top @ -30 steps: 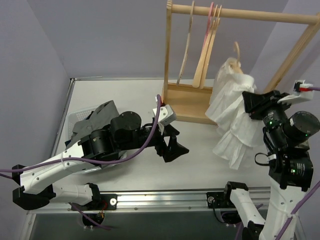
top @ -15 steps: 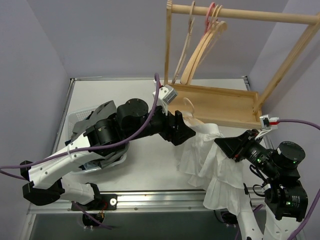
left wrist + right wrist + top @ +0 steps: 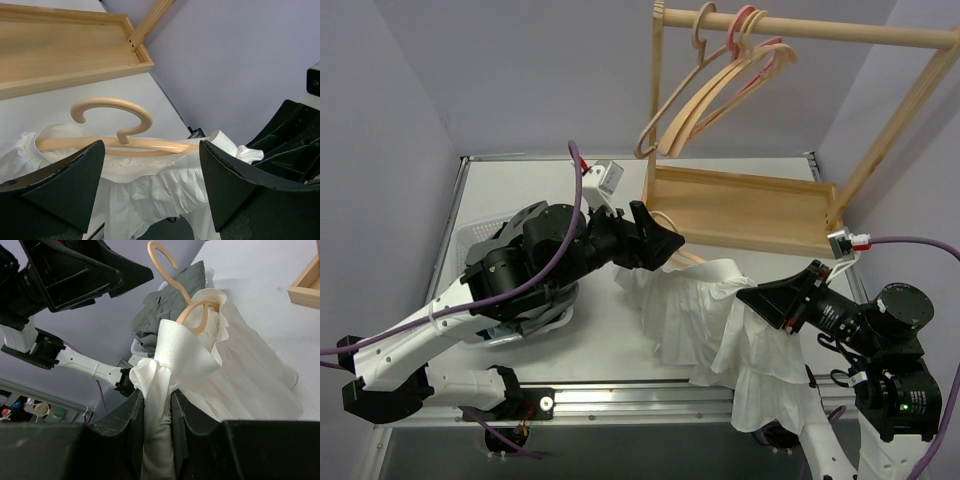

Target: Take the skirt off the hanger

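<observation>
- Two robot arms [image 3: 520, 270] [image 3: 880, 330]
- One white skirt [image 3: 710, 320]
- One heap of grey cloth [image 3: 170, 305]
- One basket [image 3: 468, 238]
- One wooden rack [image 3: 750, 205]
- One pink hanger [image 3: 740, 25]
- Wooden hangers: one inside the skirt [image 3: 125, 142], at least two on the rail [image 3: 840, 32]

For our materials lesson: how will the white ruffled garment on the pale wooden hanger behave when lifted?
Probably floppy: the white ruffled garment drapes and bunches between the right gripper and the pale wooden hanger. Likely light: a narrow pinch of cloth seems to carry it.

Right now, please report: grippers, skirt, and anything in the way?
Left gripper open, jaws flanking wooden hanger. Right gripper shut on white skirt hung on it. Grey cloth heaped behind, off hanger.
</observation>
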